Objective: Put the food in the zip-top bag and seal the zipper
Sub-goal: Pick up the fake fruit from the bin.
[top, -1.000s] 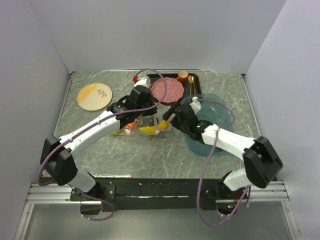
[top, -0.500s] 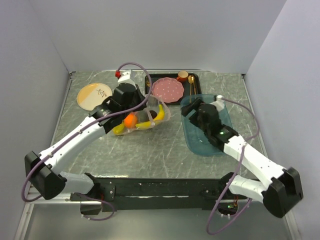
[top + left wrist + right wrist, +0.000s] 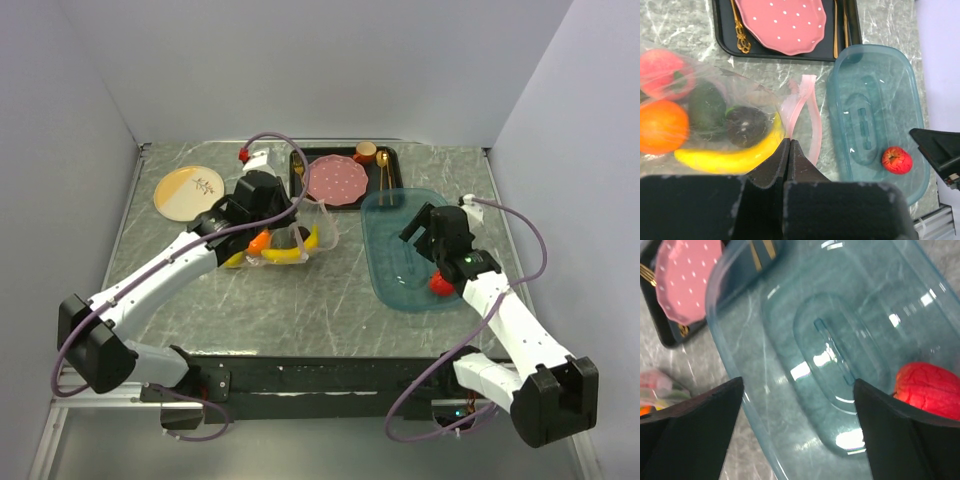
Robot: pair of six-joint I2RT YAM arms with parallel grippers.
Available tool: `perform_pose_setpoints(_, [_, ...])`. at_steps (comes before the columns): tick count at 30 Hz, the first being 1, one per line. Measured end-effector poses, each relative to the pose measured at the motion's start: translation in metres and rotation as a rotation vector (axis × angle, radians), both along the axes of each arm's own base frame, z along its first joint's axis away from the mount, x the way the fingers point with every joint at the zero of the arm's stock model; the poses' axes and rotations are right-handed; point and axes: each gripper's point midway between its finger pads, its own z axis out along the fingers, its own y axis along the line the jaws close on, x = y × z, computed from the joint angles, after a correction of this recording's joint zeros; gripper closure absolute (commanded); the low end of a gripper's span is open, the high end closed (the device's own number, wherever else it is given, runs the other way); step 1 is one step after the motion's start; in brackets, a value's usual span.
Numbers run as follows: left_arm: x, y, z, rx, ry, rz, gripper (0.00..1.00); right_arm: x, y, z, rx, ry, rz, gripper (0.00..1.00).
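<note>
The zip-top bag (image 3: 715, 95) lies left of centre, and my left gripper (image 3: 788, 142) is shut on its mouth edge, where the pink zipper (image 3: 807, 112) curls open. Inside the bag are a banana (image 3: 730, 159), an orange (image 3: 660, 126), a pink peach (image 3: 662, 70) and two dark pieces (image 3: 745, 125). In the top view the bag (image 3: 285, 245) hangs from the left gripper (image 3: 303, 213). A red strawberry (image 3: 440, 285) lies in the blue tray (image 3: 395, 270). My right gripper (image 3: 418, 232) hovers open over that tray, and the strawberry (image 3: 930, 390) sits just right of its fingers (image 3: 700, 425).
A black tray (image 3: 395, 155) at the back holds a pink dotted plate (image 3: 335, 180), gold cutlery (image 3: 384, 168) and an orange cup (image 3: 367, 152). A beige plate (image 3: 190, 192) lies back left. White walls close in three sides.
The right gripper pulled away from the bag's mouth and swung right over the blue tray. The left arm swung the bag left, then back right.
</note>
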Motion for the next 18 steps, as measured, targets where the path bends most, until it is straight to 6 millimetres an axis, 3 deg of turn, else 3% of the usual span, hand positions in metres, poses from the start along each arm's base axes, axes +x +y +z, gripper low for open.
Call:
perform_pose_setpoints(10, [-0.006, -0.001, -0.014, -0.009, 0.012, -0.025, 0.99, -0.012, -0.005, -0.013, 0.009, 0.079, 0.014, 0.00])
perform_pose_setpoints(18, [-0.011, -0.001, -0.010, -0.035, -0.008, -0.041, 0.99, -0.020, -0.002, -0.020, 0.017, 0.129, 0.044, 0.00])
